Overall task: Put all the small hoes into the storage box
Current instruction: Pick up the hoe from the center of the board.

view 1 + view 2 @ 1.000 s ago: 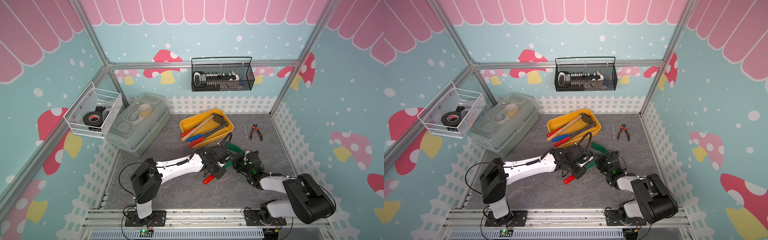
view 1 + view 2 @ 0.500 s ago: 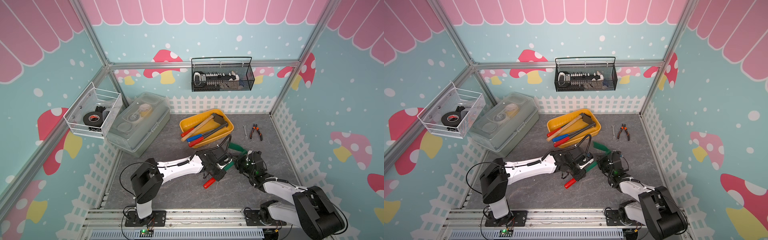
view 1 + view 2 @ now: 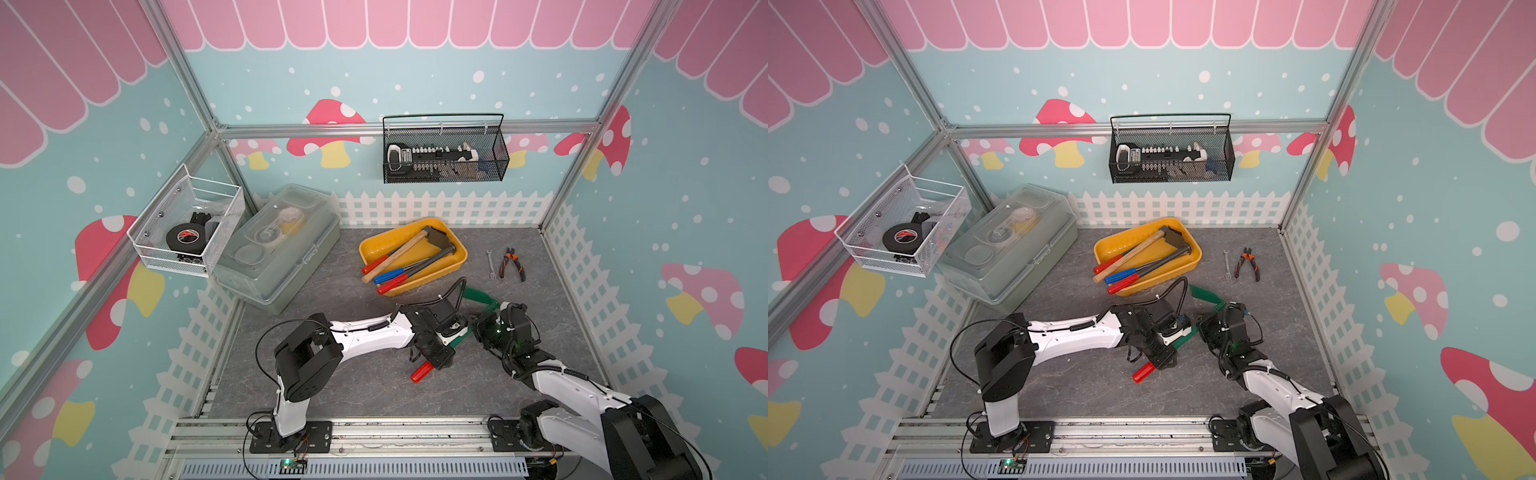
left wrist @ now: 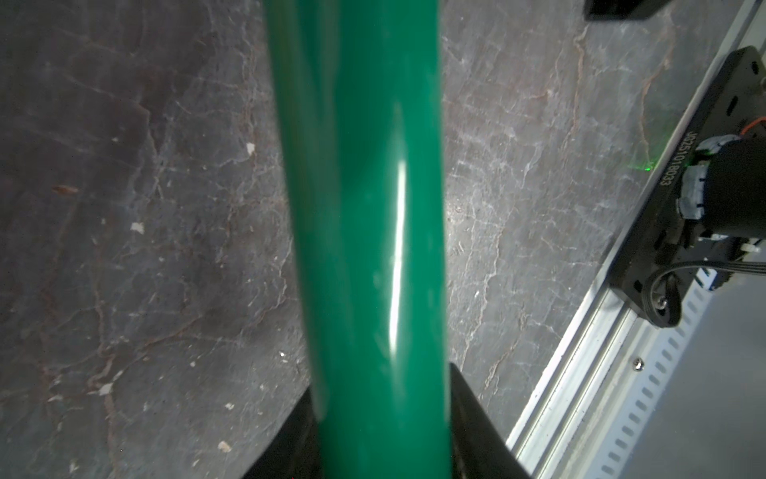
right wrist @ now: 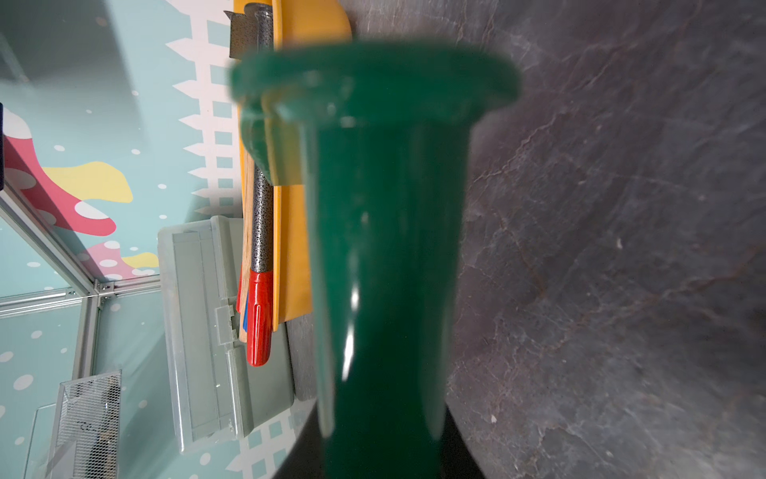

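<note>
Our right fingers (image 5: pixel 460 456) were shut tight on the small hoe (image 3: pixel 480 296), near the storage box (image 3: pixel 371 249) but not in it, and we could not tell if our left fingers (image 4: pixel 472 435) held it, so we feared it might tip and drop onto the table (image 3: pixel 353 374).

The grey tabletop (image 3: pixel 353 395) carries a yellow storage box (image 3: pixel 432 277) and grey lidded box (image 3: pixel 282 249) along its far edge, with a wrench (image 3: pixel 491 266) and pliers (image 3: pixel 512 264) near the far right corner.

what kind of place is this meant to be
Probably a staged robot test cell, dressed like a toy garden shed: mushroom-print walls, a yellow storage box of hand tools, and two robot arms bolted to a metal rail.
</note>
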Controlling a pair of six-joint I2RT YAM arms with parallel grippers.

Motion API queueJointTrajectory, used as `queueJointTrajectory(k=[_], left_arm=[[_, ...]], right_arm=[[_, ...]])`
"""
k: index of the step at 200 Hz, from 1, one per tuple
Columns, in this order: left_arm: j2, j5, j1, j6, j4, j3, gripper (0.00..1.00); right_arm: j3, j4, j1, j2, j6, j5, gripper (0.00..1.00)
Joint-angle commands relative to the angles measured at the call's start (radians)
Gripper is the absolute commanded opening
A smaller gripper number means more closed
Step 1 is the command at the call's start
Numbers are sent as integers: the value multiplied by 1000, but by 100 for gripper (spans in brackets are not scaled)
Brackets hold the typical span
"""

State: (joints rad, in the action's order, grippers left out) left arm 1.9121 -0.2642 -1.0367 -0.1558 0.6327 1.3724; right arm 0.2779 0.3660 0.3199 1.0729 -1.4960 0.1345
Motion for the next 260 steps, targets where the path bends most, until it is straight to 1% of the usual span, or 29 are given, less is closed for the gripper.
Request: queueJointTrajectory(k=[1, 21, 33, 47, 83, 157, 190, 206, 219, 227, 239, 260], left_arm=[[11, -16, -4, -14, -18, 8, 41], [10, -18, -4, -22, -24, 10, 35], [12, -21, -5, -24, -26, 10, 29], [11, -23, -5, -25, -26, 11, 19], [-7, -2, -4, -25, -23, 13, 0], [-96, 105, -5, 8, 22, 37, 0], [-121, 124, -5, 25, 28, 41, 0], [-132, 135, -6, 33, 27, 37, 0], [-140, 135, -7, 46, 27, 34, 0], [-145, 141, -9, 54, 25, 33, 0], [-152, 152, -10, 59, 24, 31, 0], [-155, 163, -10, 64, 22, 30, 0]], right_arm=[[7, 36, 5, -26, -3, -16, 0], [6, 37, 5, -25, -4, -15, 0], [3, 36, 5, -27, -3, -15, 0], [0, 36, 5, -30, -1, -15, 1], [-9, 25, 5, -45, 6, -25, 3], [-13, -17, 5, -84, 38, -45, 15], [-14, -41, 4, -103, 53, -56, 25], [-14, -46, 4, -109, 57, -60, 33], [-13, -57, 4, -113, 58, -62, 43], [-11, -58, 4, -115, 62, -62, 46], [-9, -62, 4, -119, 69, -64, 48], [-6, -66, 4, -124, 73, -68, 49]])
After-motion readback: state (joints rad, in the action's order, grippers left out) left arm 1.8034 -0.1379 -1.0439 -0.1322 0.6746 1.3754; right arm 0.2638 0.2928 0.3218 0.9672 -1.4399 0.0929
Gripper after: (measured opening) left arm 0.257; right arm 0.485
